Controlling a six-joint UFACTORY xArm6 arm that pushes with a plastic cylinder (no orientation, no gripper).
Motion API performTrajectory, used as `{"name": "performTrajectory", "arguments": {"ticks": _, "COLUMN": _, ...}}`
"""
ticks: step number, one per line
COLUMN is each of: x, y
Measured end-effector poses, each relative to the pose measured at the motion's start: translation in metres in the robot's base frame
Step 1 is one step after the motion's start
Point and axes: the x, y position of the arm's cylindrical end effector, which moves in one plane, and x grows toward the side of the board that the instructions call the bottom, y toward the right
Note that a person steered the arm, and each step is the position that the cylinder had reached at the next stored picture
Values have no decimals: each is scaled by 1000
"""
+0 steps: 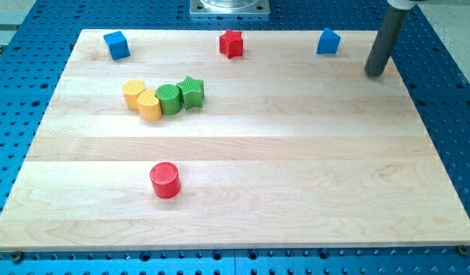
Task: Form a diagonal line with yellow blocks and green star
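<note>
While the rod stood far off at the view's upper right, the green star [192,91] was found in the upper left part of the wooden board [242,176], at the right-hand end of a short row of four blocks. Touching the star on its left, and a little lower, the green cylinder [168,98] was seen. Beyond that, further left of the star, a yellow heart-shaped block [149,105] was pressed against the cylinder, and a second yellow block [134,93], six-sided in outline, was set against the heart's upper left. The row was thus seen to sag slightly in the middle, both ends lying higher in the view than the heart.

Well below the star and somewhat to its left, the red cylinder [165,180] was placed alone. Above and to the right of the star, near the board's top edge, the red star [231,43] was seen. A blue cube [116,45] was placed up and left of the green star, and another blue block [328,42] far to its upper right.

My tip [374,74] was set down near the board's right edge, well apart from the green star and every other block, nothing being touched by it. No fingers are borne by the rod, so nothing was pinched.
</note>
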Motion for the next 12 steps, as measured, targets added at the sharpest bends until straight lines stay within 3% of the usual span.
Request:
{"name": "performTrajectory", "arguments": {"ticks": 3, "x": 5, "y": -9}}
{"name": "performTrajectory", "arguments": {"ticks": 7, "x": 20, "y": -407}}
{"name": "performTrajectory", "arguments": {"ticks": 9, "x": 108, "y": -384}}
{"name": "performTrajectory", "arguments": {"ticks": 11, "x": 42, "y": -431}}
{"name": "performTrajectory", "arguments": {"ticks": 12, "x": 46, "y": -402}}
